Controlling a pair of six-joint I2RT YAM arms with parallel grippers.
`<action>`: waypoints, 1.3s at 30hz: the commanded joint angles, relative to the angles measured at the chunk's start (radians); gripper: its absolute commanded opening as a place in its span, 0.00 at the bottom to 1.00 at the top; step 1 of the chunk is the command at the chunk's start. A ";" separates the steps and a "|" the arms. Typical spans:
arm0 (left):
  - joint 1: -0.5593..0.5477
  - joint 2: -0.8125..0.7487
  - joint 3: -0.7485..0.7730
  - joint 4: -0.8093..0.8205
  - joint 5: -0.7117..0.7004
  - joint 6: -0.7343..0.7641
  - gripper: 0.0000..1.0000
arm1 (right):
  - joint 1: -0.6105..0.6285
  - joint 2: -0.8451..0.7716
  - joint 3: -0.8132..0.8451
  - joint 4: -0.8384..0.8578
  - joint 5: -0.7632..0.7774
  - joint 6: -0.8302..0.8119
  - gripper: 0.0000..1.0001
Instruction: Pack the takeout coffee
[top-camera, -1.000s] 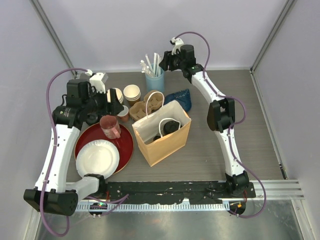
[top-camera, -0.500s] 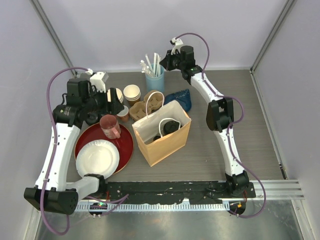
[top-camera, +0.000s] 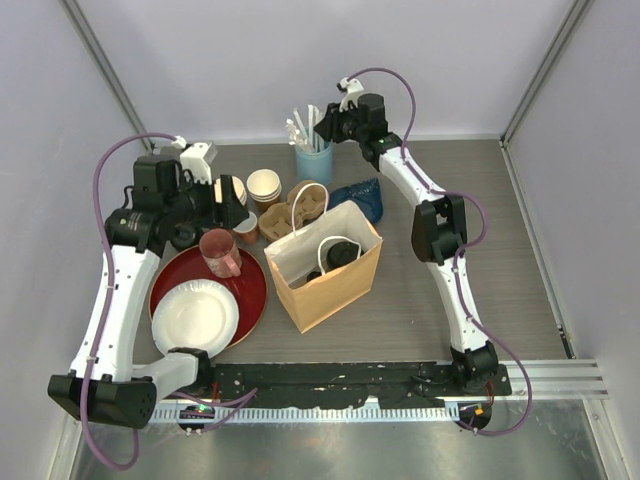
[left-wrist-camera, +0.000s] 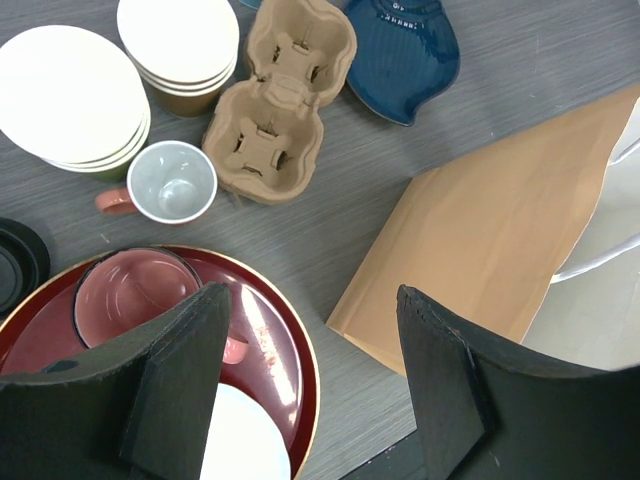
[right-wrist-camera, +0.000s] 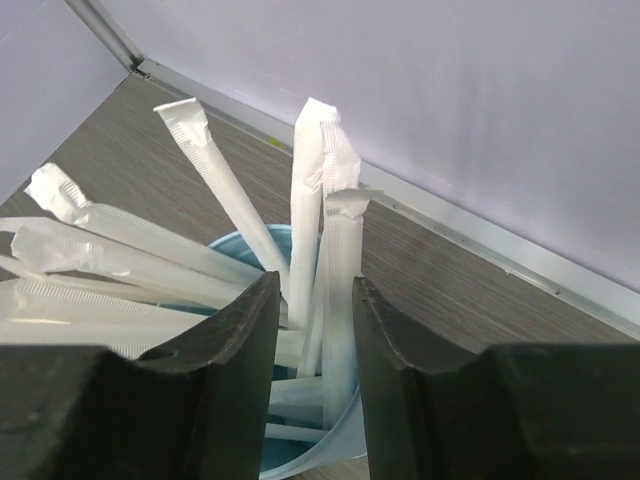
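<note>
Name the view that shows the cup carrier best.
Left wrist: the carrier lies whole and close, seen from above. The top view shows it small, partly hidden behind the bag. The right wrist view shows only straws, not the carrier.

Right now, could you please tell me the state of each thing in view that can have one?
Paper bag: upright, open.
Takeout coffee: lidded, inside the bag.
Cup carrier: empty.
Pink mug: upright, empty, on the red tray.
White-lined mug: upright, empty.
Blue cup: upright, holding wrapped straws.
Left end effector: open, empty.
Right end effector: astride wrapped straws, grip unclear.
</note>
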 joint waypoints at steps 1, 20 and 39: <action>0.006 0.005 0.058 0.035 0.028 0.013 0.71 | -0.001 -0.029 0.058 0.036 0.042 -0.006 0.41; 0.006 0.043 0.082 0.036 0.042 0.013 0.70 | 0.006 0.075 0.134 0.128 0.049 -0.023 0.33; 0.008 0.034 0.074 0.038 0.046 0.015 0.70 | 0.006 -0.137 -0.054 0.129 0.027 -0.084 0.30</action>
